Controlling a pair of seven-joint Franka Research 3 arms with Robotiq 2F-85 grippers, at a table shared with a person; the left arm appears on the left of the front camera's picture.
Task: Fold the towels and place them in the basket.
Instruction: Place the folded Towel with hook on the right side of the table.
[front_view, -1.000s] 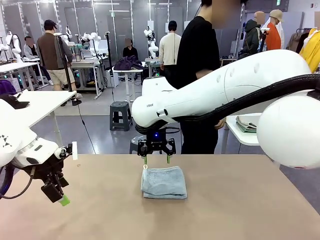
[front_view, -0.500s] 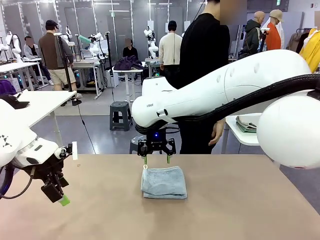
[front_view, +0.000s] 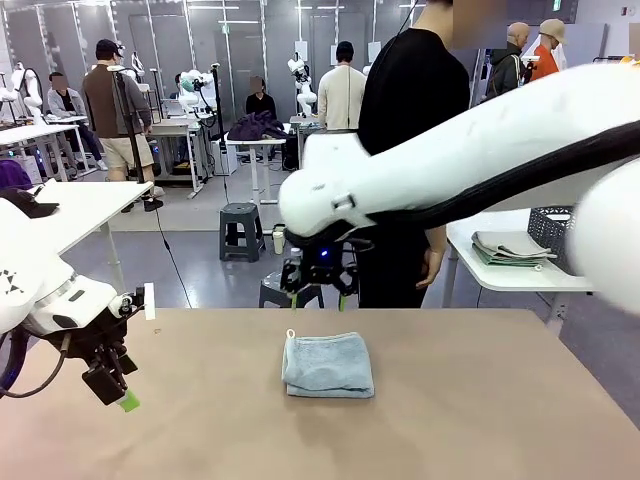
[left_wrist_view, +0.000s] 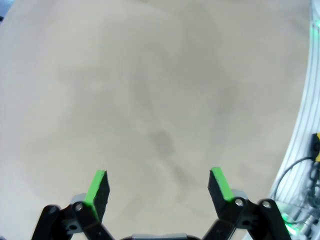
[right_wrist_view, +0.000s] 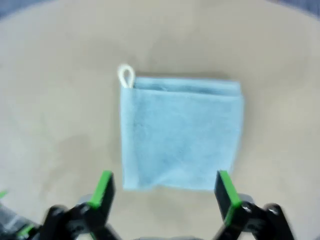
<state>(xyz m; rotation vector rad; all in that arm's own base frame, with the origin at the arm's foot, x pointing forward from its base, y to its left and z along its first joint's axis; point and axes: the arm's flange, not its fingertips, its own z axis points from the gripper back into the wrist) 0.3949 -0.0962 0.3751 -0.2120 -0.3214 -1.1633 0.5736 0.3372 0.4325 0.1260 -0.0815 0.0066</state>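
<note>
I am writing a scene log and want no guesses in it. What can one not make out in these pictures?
- Basket, front view: the right arm covers its right part, and its inside cannot be seen.
- Cloth stack on the side table, front view: too small to count the pieces.
- Towel, right wrist view: blurred, so the number of folded layers is unclear.

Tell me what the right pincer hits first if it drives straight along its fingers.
Probably the blue towel: folded, it lies dead ahead of the open right pincer, flat on the table. Depth is unclear, so the contact point is uncertain.
</note>
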